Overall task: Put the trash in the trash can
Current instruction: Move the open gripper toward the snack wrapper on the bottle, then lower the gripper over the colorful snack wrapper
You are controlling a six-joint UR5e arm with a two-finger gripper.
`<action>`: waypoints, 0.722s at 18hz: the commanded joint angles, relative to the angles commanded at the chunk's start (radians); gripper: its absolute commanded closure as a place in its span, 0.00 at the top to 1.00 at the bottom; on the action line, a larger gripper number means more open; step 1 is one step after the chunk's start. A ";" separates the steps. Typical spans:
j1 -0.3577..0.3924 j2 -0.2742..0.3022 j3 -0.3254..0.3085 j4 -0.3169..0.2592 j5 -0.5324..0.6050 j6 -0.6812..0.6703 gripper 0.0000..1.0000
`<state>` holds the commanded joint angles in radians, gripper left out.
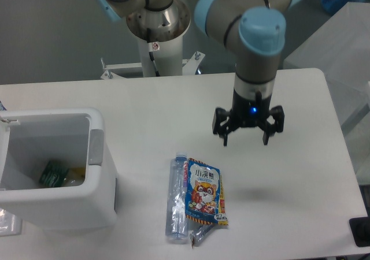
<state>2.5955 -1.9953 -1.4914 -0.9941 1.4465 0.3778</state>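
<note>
Standing at frame left, the white bin (69,205) is cut off by the picture's left edge; the crushed bottle (176,199), snack packet (204,192) and silvery wrapper (200,234) lie bottom center. Right of center, the gripper (248,138) hangs vertical, fingers spread apart, empty.

Bright even overhead light, soft shadows, sharp focus.

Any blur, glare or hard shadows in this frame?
Fixed camera: even, soft light; the gripper casts only a faint shadow on the table; snack packet print stays sharp; the gripper's blue light glows without flare; mild sheen on the bottle.
</note>
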 joint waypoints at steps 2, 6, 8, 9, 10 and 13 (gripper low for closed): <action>-0.028 -0.066 0.054 0.002 0.002 -0.039 1.00; -0.034 -0.120 0.080 0.002 0.002 -0.085 1.00; -0.034 -0.149 0.106 0.003 0.003 -0.131 1.00; -0.038 -0.169 0.135 0.005 0.003 -0.178 1.00; -0.051 -0.195 0.167 0.017 0.005 -0.239 1.00; -0.067 -0.237 0.204 0.022 0.014 -0.313 1.00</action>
<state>2.5281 -2.2319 -1.2870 -0.9725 1.4603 0.0645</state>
